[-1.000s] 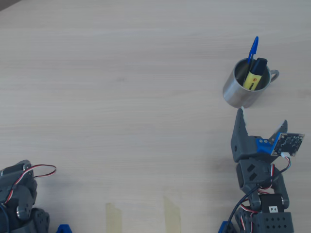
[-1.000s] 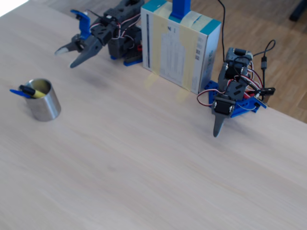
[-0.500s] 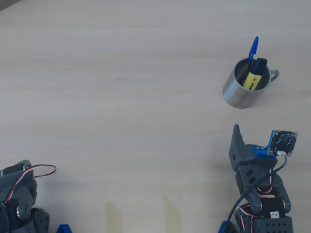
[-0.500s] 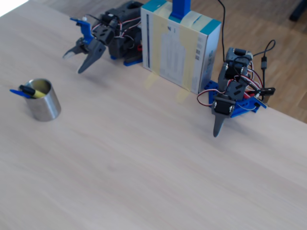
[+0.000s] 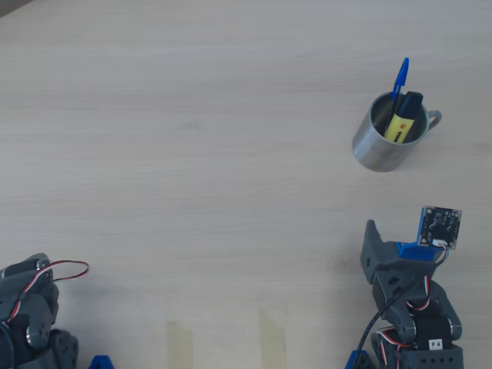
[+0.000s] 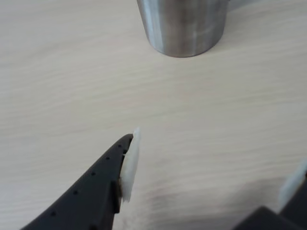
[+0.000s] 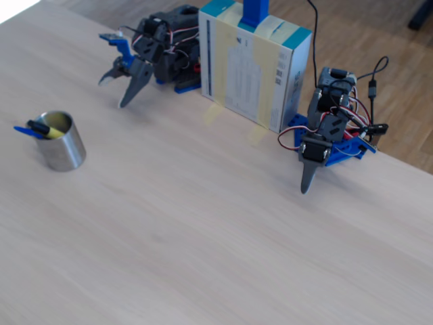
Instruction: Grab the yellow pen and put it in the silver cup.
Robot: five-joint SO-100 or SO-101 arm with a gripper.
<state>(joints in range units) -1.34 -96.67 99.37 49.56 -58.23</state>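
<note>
The yellow pen (image 5: 401, 121) stands tilted inside the silver cup (image 5: 369, 150), black cap up, beside a thin blue pen (image 5: 400, 77). In the fixed view the silver cup (image 7: 64, 152) sits at the far left with the yellow pen (image 7: 53, 133) poking out. My gripper (image 5: 401, 231) is well back from the cup near the arm's base, open and holding nothing. In the fixed view the gripper (image 7: 116, 89) points down at the table. The wrist view shows the open gripper (image 6: 218, 151) over bare wood, with the cup's lower wall (image 6: 182, 24) at the top edge.
A second, idle arm (image 7: 325, 135) rests with its finger on the table at the right of the fixed view; part of it shows at the overhead view's lower left (image 5: 27, 315). A white and teal box (image 7: 254, 61) stands between the arms. Tape strips (image 5: 181, 346) lie near the table edge.
My gripper has pulled back from the cup toward its base and tipped downward, staying open. Pen and cup have not moved.
</note>
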